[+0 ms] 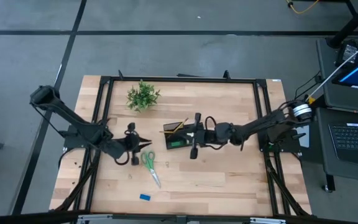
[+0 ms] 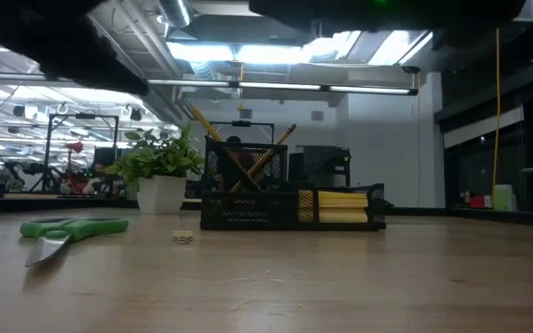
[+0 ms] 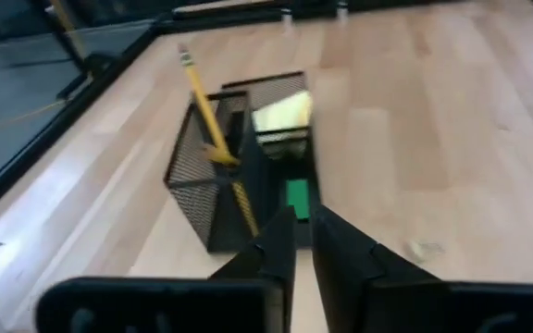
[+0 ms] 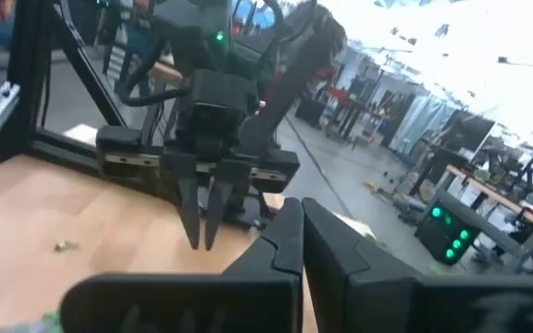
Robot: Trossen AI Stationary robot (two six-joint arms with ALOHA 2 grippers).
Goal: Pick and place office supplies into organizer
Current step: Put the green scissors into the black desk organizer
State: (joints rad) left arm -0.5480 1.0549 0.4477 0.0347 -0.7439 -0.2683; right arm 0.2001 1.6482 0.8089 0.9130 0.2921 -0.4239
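A robotics lab: black-framed wooden table (image 1: 229,180), ceiling strip lights (image 2: 276,88), equipment racks (image 2: 72,148) behind.

The worktop (image 1: 216,180) is pale striped wood, edged by black frame rails (image 1: 179,79). At the frame's centre the organizer (image 1: 178,135) is black mesh, holding yellow pencils (image 2: 248,157), a yellow sticky-note pad (image 2: 340,205) and a small green block (image 3: 297,197). Lower left of it lie green-handled scissors (image 1: 149,163), a small blue block (image 1: 145,197) sits near the bottom, and a leafy green plant (image 1: 142,96) stands upper left.
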